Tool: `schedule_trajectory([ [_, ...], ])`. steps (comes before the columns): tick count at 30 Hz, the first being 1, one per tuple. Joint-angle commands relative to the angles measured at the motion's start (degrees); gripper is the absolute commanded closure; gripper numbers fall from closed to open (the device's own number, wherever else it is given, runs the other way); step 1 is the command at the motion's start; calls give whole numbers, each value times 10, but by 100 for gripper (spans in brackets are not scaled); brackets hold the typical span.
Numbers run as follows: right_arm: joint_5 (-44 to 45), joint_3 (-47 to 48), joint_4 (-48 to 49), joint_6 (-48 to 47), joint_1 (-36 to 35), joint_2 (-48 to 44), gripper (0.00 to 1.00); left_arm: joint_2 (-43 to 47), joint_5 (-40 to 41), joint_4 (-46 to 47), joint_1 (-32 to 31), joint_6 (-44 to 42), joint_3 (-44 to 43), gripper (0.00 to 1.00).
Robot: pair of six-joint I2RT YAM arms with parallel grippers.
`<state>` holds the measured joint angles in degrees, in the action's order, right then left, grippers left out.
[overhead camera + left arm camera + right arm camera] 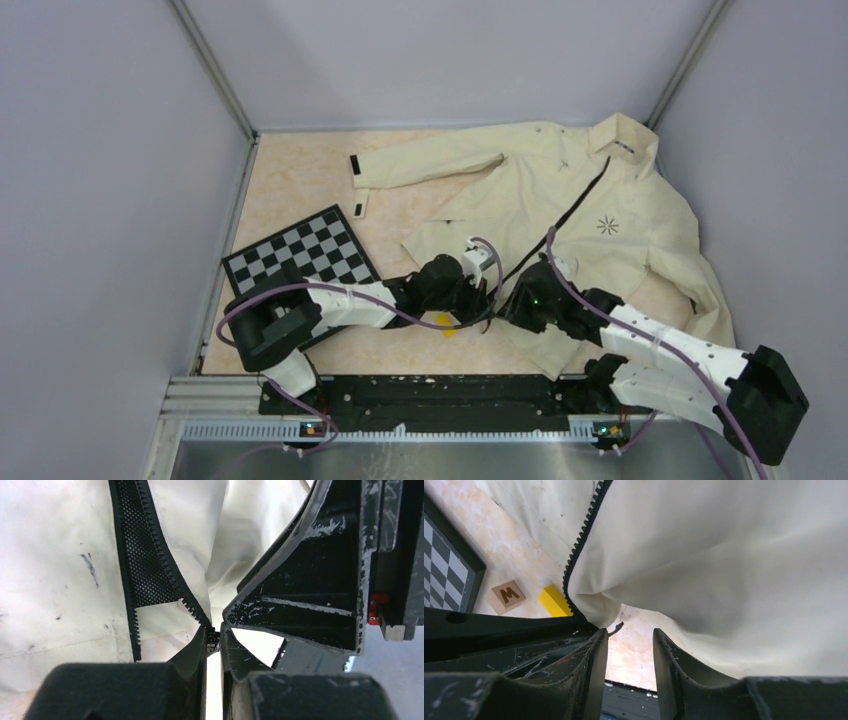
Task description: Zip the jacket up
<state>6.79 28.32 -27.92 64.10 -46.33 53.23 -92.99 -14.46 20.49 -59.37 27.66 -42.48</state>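
Note:
The cream jacket [600, 200] lies open at the back right of the table, its dark zipper [575, 205] running down from the collar. Both grippers meet at its lower front edge. My left gripper [487, 290] is shut: in the left wrist view its tips [214, 641] pinch a small metal piece at the bottom end of the zipper teeth [172, 575]. My right gripper [515, 300] is open; in the right wrist view its jaws [629, 640] stand apart with nothing between them, just under the hem corner and zipper teeth [580, 545] that my left gripper holds.
A checkerboard [300, 255] lies at the left, partly under the left arm. A yellow block [555, 601] and a wooden letter tile [506, 596] lie on the table near the grippers. Grey walls enclose the table.

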Motion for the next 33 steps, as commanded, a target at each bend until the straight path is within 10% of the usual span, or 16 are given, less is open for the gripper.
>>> schedule_trajectory([
  [1,-32,21,29,0,3,1,61,19,52,-26,-14,-44,-29,100],
  [10,5,19,30,-43,20,-68,49,21,51,-17,-20,-45,-20,100],
  [33,-66,-25,214,-13,50,63,68,2,30,-20,-25,-30,-37,100],
])
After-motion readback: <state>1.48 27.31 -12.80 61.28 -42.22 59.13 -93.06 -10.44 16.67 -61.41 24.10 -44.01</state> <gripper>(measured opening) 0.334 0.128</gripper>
